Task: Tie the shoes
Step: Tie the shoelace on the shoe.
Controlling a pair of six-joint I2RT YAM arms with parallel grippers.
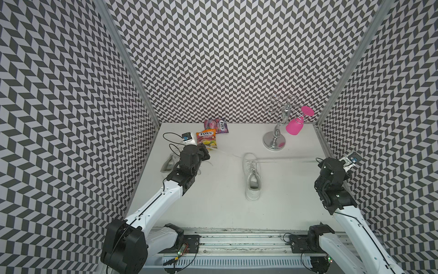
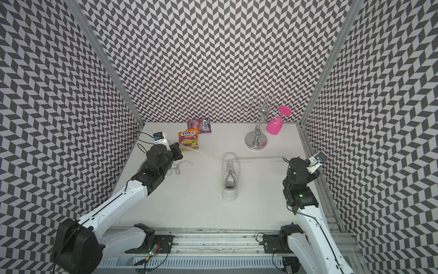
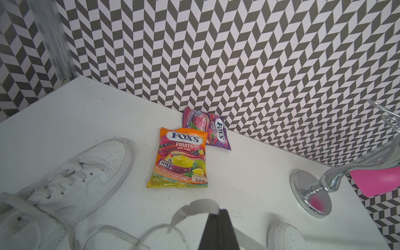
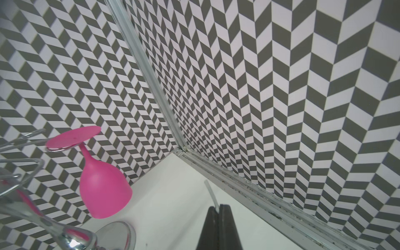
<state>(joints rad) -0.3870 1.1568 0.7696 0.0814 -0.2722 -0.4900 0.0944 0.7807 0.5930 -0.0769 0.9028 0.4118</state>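
One white shoe point(image 1: 252, 175) point(image 2: 230, 175) stands mid-table, toe toward the back wall. Its two laces are stretched sideways. My left gripper point(image 1: 209, 151) point(image 3: 220, 211) is shut on the left lace point(image 1: 227, 153) point(image 3: 194, 207), whose end curls out past the fingertips. My right gripper point(image 1: 318, 160) point(image 4: 218, 208) is shut on the right lace point(image 1: 289, 159) point(image 4: 211, 194) near the right wall. The second white shoe point(image 1: 168, 162) point(image 3: 75, 179) lies under my left arm at the table's left side, its laces loose on the table point(image 2: 180, 166).
Two candy bags, orange point(image 1: 208, 138) point(image 3: 181, 160) and purple point(image 1: 216, 125) point(image 3: 207, 132), lie at the back. A chrome glass stand point(image 1: 275, 140) point(image 3: 309, 194) holds a hanging pink wine glass point(image 1: 295, 125) point(image 4: 101, 188) at the back right. Patterned walls enclose three sides.
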